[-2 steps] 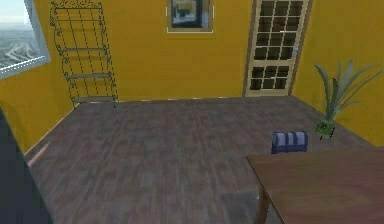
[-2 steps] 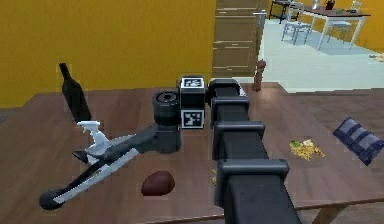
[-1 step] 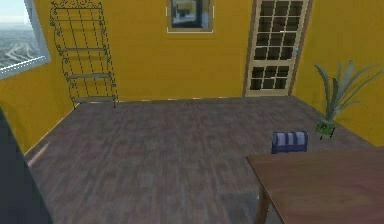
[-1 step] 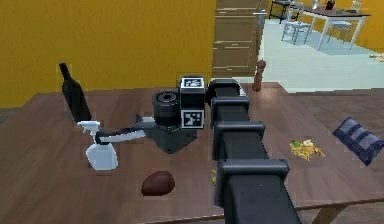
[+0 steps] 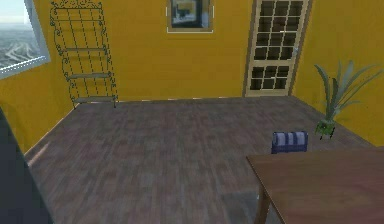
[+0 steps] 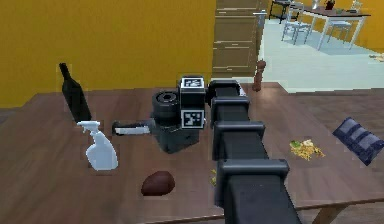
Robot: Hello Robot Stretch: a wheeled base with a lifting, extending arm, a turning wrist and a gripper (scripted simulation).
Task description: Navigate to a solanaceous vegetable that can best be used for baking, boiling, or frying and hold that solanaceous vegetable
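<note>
- Gripper [image 6: 128, 127] above tabletop [image 6: 40, 190]; cannot tell its finger state, nor whether it holds anything.
- Potato [image 6: 157, 183], a brown oval lump, lies on the tabletop near the gripper, at its 7 o'clock.
- White spray bottle [image 6: 98, 147] at 8 o'clock; dark bottle [image 6: 72, 92] at 10 o'clock.

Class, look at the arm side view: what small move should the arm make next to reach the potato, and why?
Probably draw the arm back a little: the brown oval potato lies on the table nearer the robot than the gripper, almost straight below it in the picture.
</note>
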